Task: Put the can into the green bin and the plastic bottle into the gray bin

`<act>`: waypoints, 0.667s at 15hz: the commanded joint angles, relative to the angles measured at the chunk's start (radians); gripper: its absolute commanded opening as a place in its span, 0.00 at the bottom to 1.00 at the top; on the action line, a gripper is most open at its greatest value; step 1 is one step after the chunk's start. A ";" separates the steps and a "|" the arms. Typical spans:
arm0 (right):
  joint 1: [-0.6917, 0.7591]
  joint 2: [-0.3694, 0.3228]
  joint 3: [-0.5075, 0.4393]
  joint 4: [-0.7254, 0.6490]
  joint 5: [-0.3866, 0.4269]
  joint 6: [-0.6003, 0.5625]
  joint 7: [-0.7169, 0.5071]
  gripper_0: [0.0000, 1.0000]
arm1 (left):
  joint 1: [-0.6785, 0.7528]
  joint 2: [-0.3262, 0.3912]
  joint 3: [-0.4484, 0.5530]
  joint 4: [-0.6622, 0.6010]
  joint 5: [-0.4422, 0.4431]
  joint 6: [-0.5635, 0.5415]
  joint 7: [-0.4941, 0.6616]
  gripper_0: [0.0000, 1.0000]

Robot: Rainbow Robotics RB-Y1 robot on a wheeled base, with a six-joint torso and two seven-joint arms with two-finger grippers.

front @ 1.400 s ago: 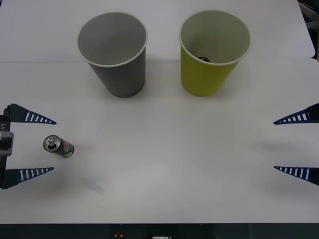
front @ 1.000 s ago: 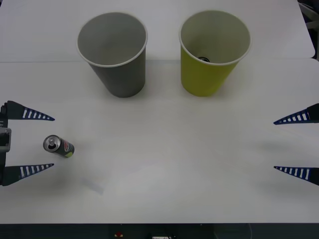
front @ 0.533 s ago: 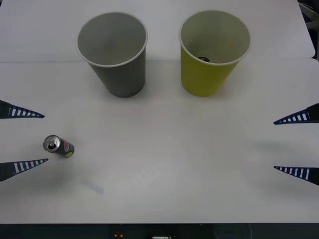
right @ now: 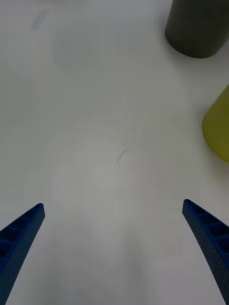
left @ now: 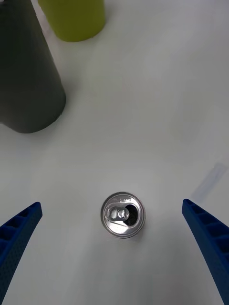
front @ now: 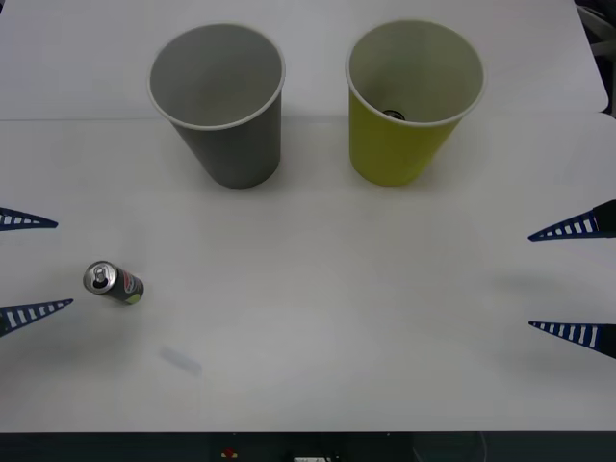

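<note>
Can (front: 114,283): stands upright on the white table (front: 318,318) at its near left, silver pull-tab top up, leaning a little in the front view. It touches neither gripper and is well apart from both cups. From the left wrist (left: 122,214) its top sits between the two blue fingers, clear of both.

Gray bin (front: 222,104): upright at the far side, left of the green one; gray inside, white rolled rim. Nothing can be seen inside it. Its dark wall also shows from the left wrist (left: 26,81) and the right wrist (right: 198,26).

Green bin (front: 408,101): upright at the far side, right of the gray bin, near it but apart. Pale inside, with a small dark thing low against the near wall; what it is I cannot tell. Its wall also shows from the left wrist (left: 74,18) and the right wrist (right: 218,126).

Left gripper (front: 24,267): at the table's left edge, just left of the can, fingers spread wide, holding nothing.

Right gripper (front: 573,281): at the table's right edge, well away from the can, fingers spread wide, holding nothing; from its own wrist (right: 114,248) bare table lies between the fingers.
</note>
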 commanded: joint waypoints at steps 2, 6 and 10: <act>0.000 0.000 0.000 0.000 0.000 0.000 0.000 1.00 | -0.085 0.001 -0.103 0.161 0.094 -0.033 -0.109 1.00; 0.000 0.000 0.000 0.000 0.000 0.000 0.000 1.00 | -0.154 0.000 -0.119 0.301 0.104 -0.122 -0.165 1.00; 0.000 0.000 0.000 0.000 0.000 0.000 0.000 1.00 | -0.235 0.000 -0.256 0.489 0.216 -0.156 -0.311 1.00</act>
